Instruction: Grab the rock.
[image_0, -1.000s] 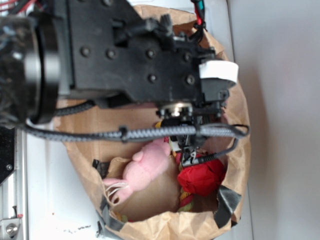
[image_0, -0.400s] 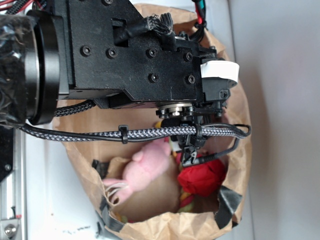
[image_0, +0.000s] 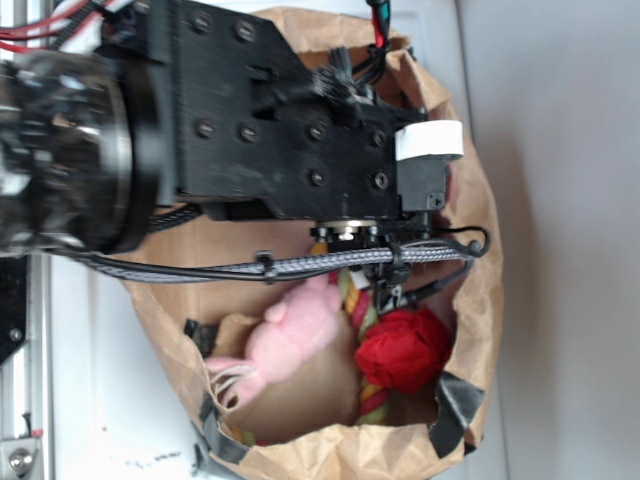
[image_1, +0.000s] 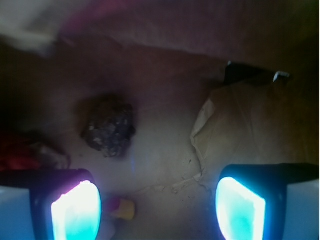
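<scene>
The rock (image_1: 109, 126) is a small dark, rough lump lying on the pale bottom of the brown paper bag (image_0: 475, 300). It shows only in the wrist view, up and to the left of my gripper (image_1: 158, 210). The gripper is open, its two glowing pads (image_1: 76, 212) wide apart with nothing between them. In the exterior view the black arm (image_0: 270, 130) reaches down into the bag and hides both the rock and the gripper's fingers.
A pink plush animal (image_0: 290, 335) and a red cloth ball (image_0: 402, 348) lie in the bag below the arm. A small yellow piece (image_1: 123, 208) sits by the left pad. A crumpled paper fold (image_1: 235, 125) rises at right. Black tape patches (image_0: 455, 400) mark the rim.
The arm has shifted in the exterior view, uncovering more of the red ball. The cable now sits higher across the bag.
</scene>
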